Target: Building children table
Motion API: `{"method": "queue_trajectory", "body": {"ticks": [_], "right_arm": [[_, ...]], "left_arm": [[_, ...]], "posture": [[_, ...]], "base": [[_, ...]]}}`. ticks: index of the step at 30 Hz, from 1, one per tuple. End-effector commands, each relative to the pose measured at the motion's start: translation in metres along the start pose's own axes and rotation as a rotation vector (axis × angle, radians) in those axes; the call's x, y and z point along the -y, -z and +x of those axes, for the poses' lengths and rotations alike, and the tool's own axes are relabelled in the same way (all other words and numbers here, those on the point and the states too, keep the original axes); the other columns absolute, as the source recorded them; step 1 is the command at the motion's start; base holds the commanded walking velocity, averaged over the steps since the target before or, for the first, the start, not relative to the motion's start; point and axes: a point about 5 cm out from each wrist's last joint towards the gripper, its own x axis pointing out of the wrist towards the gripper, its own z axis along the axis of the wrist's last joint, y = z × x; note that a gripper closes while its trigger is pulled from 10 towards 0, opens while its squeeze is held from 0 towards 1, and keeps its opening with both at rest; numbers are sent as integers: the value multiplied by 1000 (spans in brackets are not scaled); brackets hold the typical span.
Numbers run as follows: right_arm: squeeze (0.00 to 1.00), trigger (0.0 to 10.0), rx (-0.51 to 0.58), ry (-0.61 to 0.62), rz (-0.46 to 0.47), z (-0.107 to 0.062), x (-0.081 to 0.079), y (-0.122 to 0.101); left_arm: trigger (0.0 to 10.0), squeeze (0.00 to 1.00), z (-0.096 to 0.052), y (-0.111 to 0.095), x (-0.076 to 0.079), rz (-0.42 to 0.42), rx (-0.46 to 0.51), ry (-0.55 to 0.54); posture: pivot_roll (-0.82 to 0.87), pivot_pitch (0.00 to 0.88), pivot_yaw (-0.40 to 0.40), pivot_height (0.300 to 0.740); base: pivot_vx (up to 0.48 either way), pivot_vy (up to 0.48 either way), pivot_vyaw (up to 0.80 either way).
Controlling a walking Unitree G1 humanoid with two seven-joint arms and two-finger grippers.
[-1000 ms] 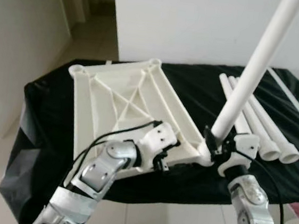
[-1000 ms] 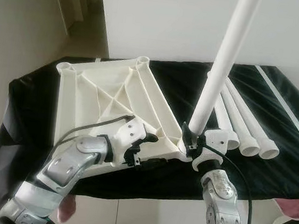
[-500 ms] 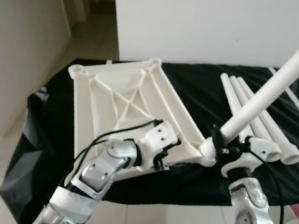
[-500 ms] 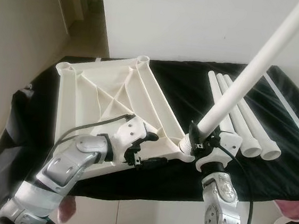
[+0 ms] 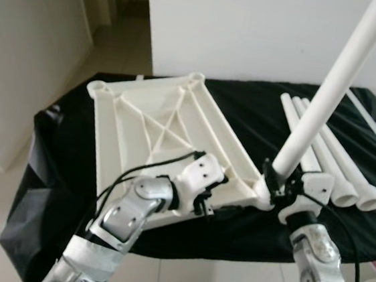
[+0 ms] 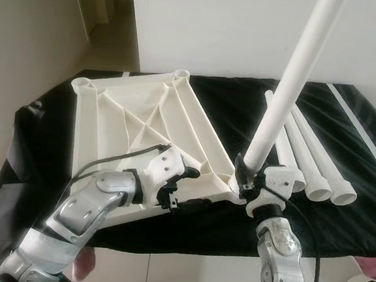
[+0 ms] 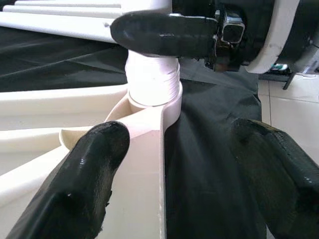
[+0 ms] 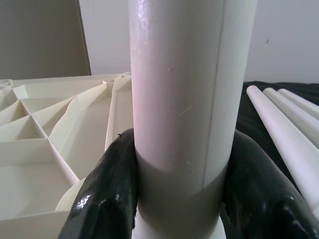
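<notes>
1. On the black-draped table (image 5: 245, 113) in front of me, the white tabletop panel (image 5: 156, 124) lies underside up, ribs showing, with round leg sockets at its corners.

2. Right end effector (image 6: 251, 181): I've got its two black fingers closed around the base of one white leg tube (image 6: 295, 78), right where it meets the near-right corner socket (image 7: 149, 97). The leg stands up steeply, leaning a little away from me rather than dead vertical.

3. Left end effector (image 5: 203, 200): fingers spread apart, holding nothing as far as I can see. One finger (image 7: 82, 174) sits over the panel's near edge, the other over the black cloth, bracing close beside that same corner.

4. Progress, as I read it: this looks like the first leg going in. Its end sits at the socket's mouth, but I can't tell whether it is fully seated.

5. Left to do: three spare leg tubes (image 5: 333, 163) lie side by side on the table to the right, and the two far corner sockets (image 5: 196, 78) are empty. So I judge roughly three legs remain, then turning the table upright.
</notes>
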Motion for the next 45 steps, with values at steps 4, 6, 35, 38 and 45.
{"method": "queue_trajectory", "body": {"ticks": [4, 6, 35, 38, 45], "right_arm": [[0, 10000, -157, -14, 23, -18, -2, 33], [0, 10000, -153, -18, 18, -19, -2, 33], [0, 10000, -51, 162, 183, -45, 6, 43], [0, 10000, -51, 98, 130, -42, 7, 39], [0, 10000, -144, -247, 18, -42, 7, 37]], "left_arm": [[10000, 0, -1, -1, -6, 9, -5, -86], [10000, 0, -1, -1, -6, 8, -5, -87], [10000, 0, -2, -3, -6, 22, -8, -76], [10000, 0, -2, -3, -6, 23, -8, -72], [10000, 0, -1, -5, -7, 32, -1, -67]], "posture": [[-6, 0, 29, 740], [-6, 0, 29, 740], [-13, 0, 59, 740], [-15, 0, 61, 740], [-19, 0, 64, 740]], "base": [[0, 0, 0], [0, 0, 0], [0, 0, 0], [0, 0, 0], [0, 0, 0]]}}
